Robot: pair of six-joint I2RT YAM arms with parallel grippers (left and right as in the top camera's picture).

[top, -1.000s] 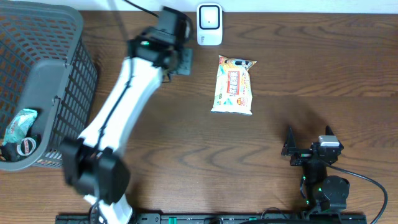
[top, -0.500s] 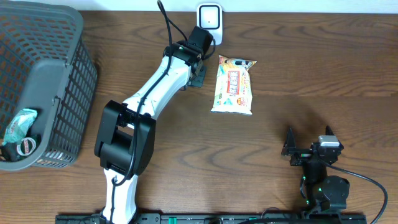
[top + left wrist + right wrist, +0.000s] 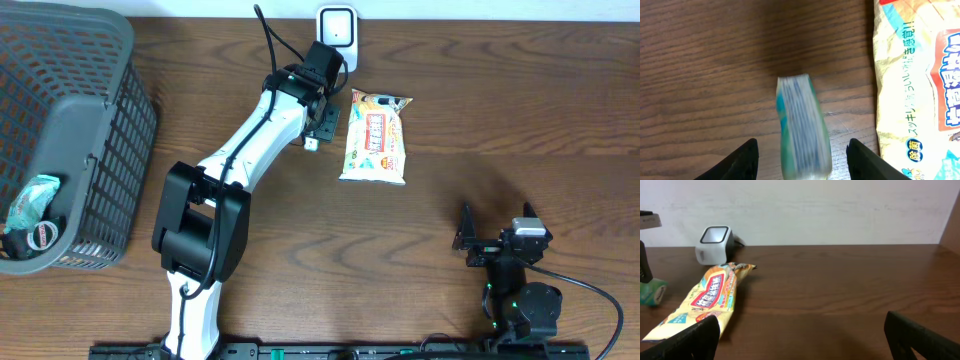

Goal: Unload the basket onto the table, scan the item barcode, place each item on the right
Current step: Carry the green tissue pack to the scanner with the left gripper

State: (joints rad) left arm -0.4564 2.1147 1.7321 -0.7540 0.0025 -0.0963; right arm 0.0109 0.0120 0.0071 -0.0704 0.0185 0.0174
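Note:
A small teal and white pack (image 3: 802,127), blurred, lies between the fingers of my left gripper (image 3: 802,162), with a gap on each side, so the gripper is open and not holding it. From overhead the pack (image 3: 313,141) pokes out just below the left gripper (image 3: 322,118), left of a yellow snack bag (image 3: 376,137). The white barcode scanner (image 3: 337,38) stands at the table's back edge, just beyond the gripper. My right gripper (image 3: 497,240) rests open near the front right with nothing between its fingers. The right wrist view shows the scanner (image 3: 715,244), the bag (image 3: 705,302) and the pack (image 3: 651,291).
A grey mesh basket (image 3: 100,120) stands at the far left with a few wrapped items (image 3: 30,205) inside. The yellow bag (image 3: 917,85) lies close to the right of the left gripper. Dark wood table stretches between the bag and the right gripper.
The left arm moved slightly right and down beside the scanner. Its jaws then opened, and the teal pack now shows loose below the gripper. The right arm has not moved.

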